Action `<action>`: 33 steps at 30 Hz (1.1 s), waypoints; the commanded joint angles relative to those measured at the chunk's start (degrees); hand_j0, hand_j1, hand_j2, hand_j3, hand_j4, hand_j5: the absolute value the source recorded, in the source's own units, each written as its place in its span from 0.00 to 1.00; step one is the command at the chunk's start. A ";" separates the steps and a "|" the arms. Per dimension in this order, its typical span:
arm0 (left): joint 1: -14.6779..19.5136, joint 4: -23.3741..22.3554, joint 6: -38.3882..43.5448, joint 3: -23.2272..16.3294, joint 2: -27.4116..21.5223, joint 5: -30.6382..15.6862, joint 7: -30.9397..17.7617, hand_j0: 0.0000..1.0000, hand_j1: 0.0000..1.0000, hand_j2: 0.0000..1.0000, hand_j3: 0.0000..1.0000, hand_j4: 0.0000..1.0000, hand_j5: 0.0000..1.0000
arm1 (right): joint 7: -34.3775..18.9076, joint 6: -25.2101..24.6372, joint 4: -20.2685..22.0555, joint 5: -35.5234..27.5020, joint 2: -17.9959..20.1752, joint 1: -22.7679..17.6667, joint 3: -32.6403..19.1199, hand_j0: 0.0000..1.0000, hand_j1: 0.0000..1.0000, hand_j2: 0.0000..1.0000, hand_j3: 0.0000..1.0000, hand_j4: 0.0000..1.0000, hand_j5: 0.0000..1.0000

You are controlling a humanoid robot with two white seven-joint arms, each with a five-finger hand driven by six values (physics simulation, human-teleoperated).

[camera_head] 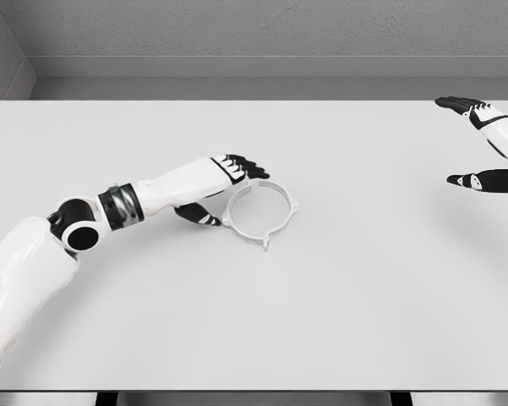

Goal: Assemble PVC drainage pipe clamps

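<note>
Pipe clamp (262, 213): white ring, flat on tabletop (364, 321), centre. Left hand (224, 190): open at ring's far-left rim. Right hand (484, 144): released, far right. Advice: grip firmly, lift level.

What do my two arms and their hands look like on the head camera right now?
Both arms have smooth white shells. The left arm shows a round black joint cap at the elbow and a black-and-grey banded ring on the forearm. The left hand and right hand have black fingers with white segments near the knuckles. No cables or markings are visible.
</note>
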State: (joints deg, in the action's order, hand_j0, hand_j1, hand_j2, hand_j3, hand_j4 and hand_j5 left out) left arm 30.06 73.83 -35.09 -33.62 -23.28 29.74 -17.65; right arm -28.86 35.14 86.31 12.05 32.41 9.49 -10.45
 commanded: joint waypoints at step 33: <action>-0.35 -1.06 0.09 -0.13 1.92 0.49 -0.11 1.00 1.00 1.00 1.00 1.00 1.00 | 0.03 -0.14 0.00 -0.36 0.11 0.00 -0.01 1.00 1.00 1.00 1.00 1.00 1.00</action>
State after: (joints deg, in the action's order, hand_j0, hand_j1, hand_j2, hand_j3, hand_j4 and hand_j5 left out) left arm 29.71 72.84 -35.09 -33.76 -21.52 30.72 -17.79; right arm -28.86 35.14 86.28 12.14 32.47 9.49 -10.45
